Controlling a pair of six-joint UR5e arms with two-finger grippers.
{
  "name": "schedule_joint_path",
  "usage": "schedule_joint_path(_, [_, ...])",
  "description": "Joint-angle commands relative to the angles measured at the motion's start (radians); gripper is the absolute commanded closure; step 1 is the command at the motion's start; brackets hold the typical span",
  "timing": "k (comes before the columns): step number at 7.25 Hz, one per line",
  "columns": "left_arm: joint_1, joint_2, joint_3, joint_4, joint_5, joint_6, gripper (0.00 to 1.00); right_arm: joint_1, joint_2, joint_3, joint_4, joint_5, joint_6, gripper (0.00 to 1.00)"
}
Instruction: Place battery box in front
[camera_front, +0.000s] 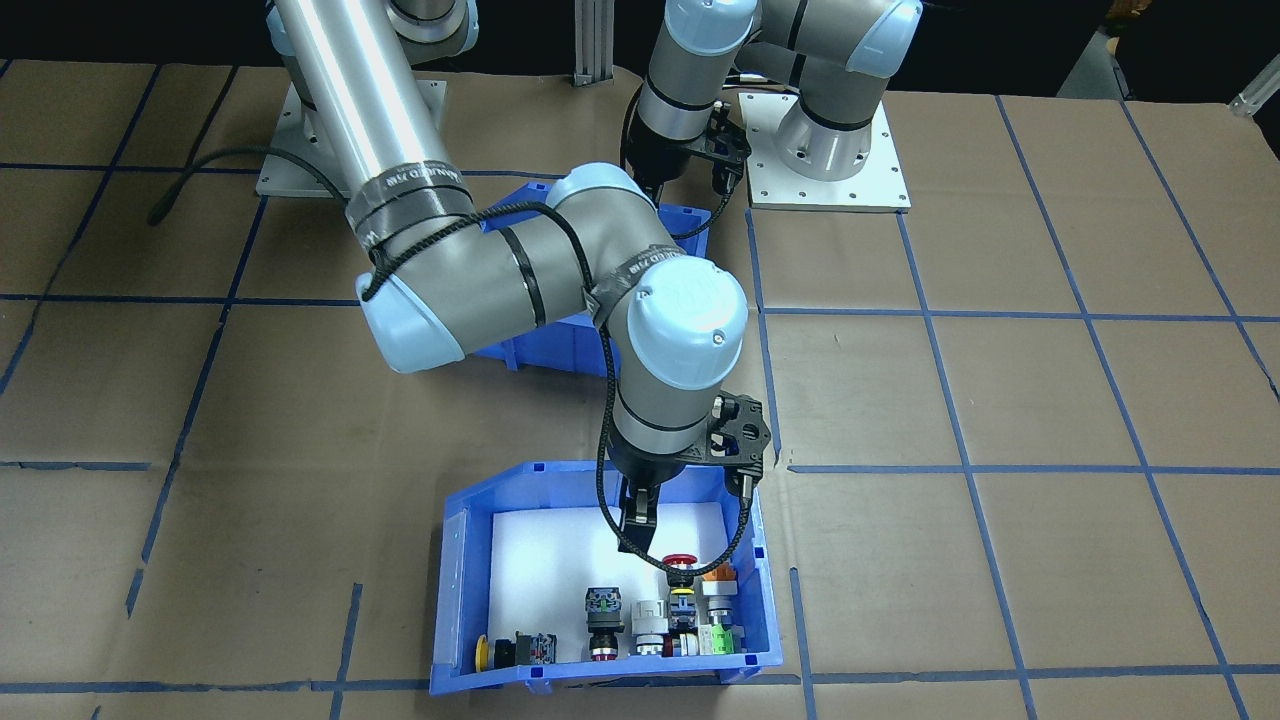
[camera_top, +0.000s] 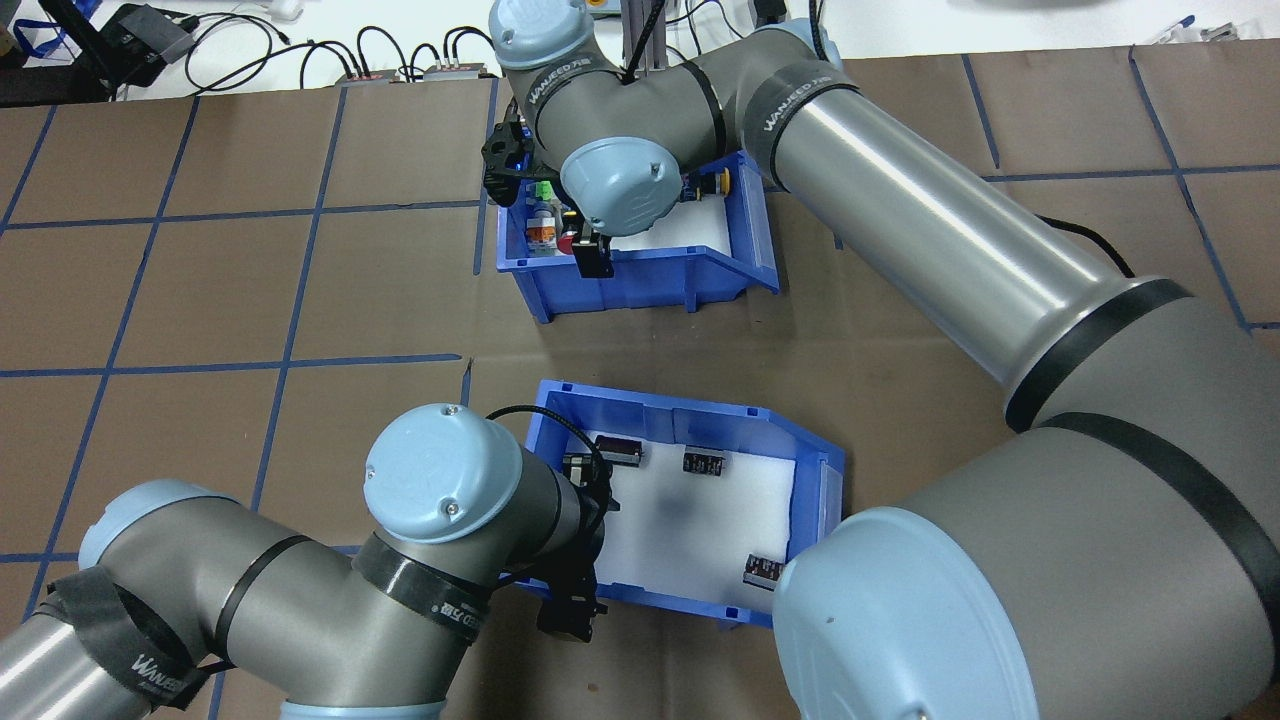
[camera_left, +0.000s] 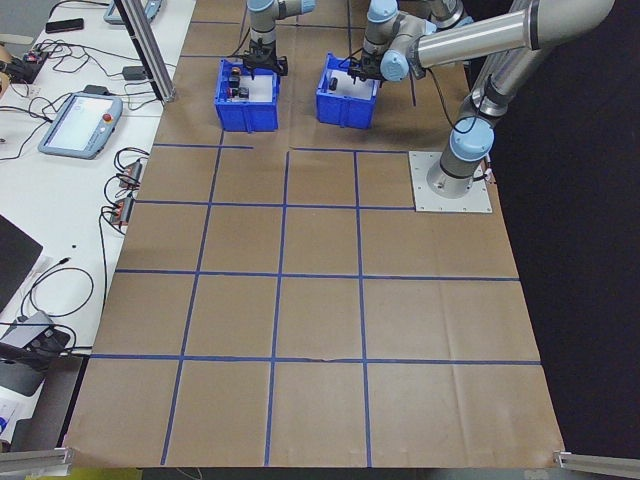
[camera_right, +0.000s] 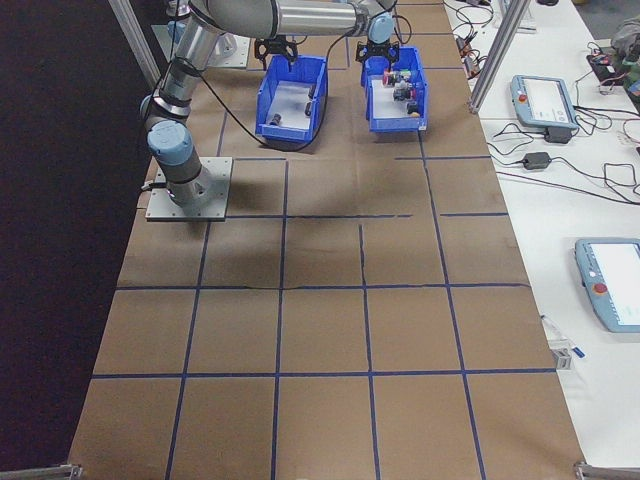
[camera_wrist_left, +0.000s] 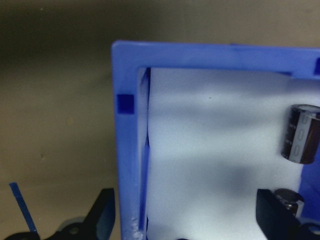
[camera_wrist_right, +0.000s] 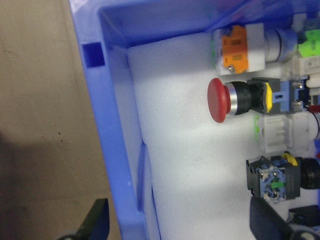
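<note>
A: Watching the left gripper (camera_wrist_left: 190, 217), what should you worry about?

B: Its jaws are spread wide and straddle the side wall of the battery box (camera_top: 690, 408): one finger hangs outside over the paper, the other inside over the white foam. Nothing is pinched yet. If you close so near the corner and drag, the box will probably swivel about the fingers or tip up on its far side.

A: And the contents?

B: Dark cylinders (camera_wrist_left: 302, 132) lie loose just past the inner finger. A jerk could roll them or trap one under the pad.

A: Anything ahead of the tool?

B: The button bin (camera_front: 600, 675) sits beyond the battery box, well apart from it. The right gripper (camera_wrist_right: 182, 225) is also spread wide across that bin's wall, holding nothing. Move both arms carelessly and the bins or elbows could meet.

A: Pose?

B: Your left arm is folded tight, wrist pointing straight down onto the wall.
</note>
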Motion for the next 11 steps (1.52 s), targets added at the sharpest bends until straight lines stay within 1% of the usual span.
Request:
schedule_joint_path(1, [-0.002,0.006,0.014,-0.013,-0.006,0.000,0.01,0.007,0.021,0.002,0.001,-0.004,0.004,0.16])
schedule_joint_path(2, [-0.002,-0.013,0.008,-0.017,-0.015,0.012,0.01,0.001,0.016,0.000,0.017,-0.025,-0.002,0.55])
schedule_joint_path(3, [-0.003,-0.026,0.008,-0.017,-0.022,0.020,0.01,0.001,0.007,-0.001,0.018,-0.048,-0.004,0.80])
schedule_joint_path(4, [-0.003,-0.033,0.005,-0.040,-0.036,0.020,0.01,-0.005,0.003,-0.004,0.029,-0.050,-0.005,0.93])
schedule_joint_path(5, [-0.003,-0.037,0.007,-0.116,-0.039,0.020,0.01,-0.013,0.001,-0.006,0.029,-0.048,-0.005,0.96])
schedule_joint_path(6, [-0.003,-0.040,0.007,-0.135,-0.039,0.022,0.02,-0.018,-0.007,-0.006,0.029,-0.047,-0.008,0.97])
schedule_joint_path(7, [-0.003,-0.054,0.007,-0.134,-0.041,0.025,0.13,-0.024,-0.020,-0.001,0.029,-0.048,-0.031,0.98])
schedule_joint_path(8, [-0.003,-0.062,0.008,-0.134,-0.049,0.028,0.29,-0.036,-0.034,0.003,0.029,-0.050,-0.042,0.98])
schedule_joint_path(9, [-0.003,-0.063,0.008,-0.134,-0.053,0.032,0.42,-0.064,-0.052,0.011,0.035,-0.053,-0.075,0.98])
schedule_joint_path(10, [-0.003,-0.069,0.007,-0.131,-0.055,0.045,0.45,-0.109,-0.072,0.014,0.055,-0.054,-0.092,0.98])
schedule_joint_path(11, [-0.003,-0.076,0.005,-0.132,-0.091,0.045,0.57,-0.163,-0.095,0.023,0.061,-0.067,-0.100,0.98])
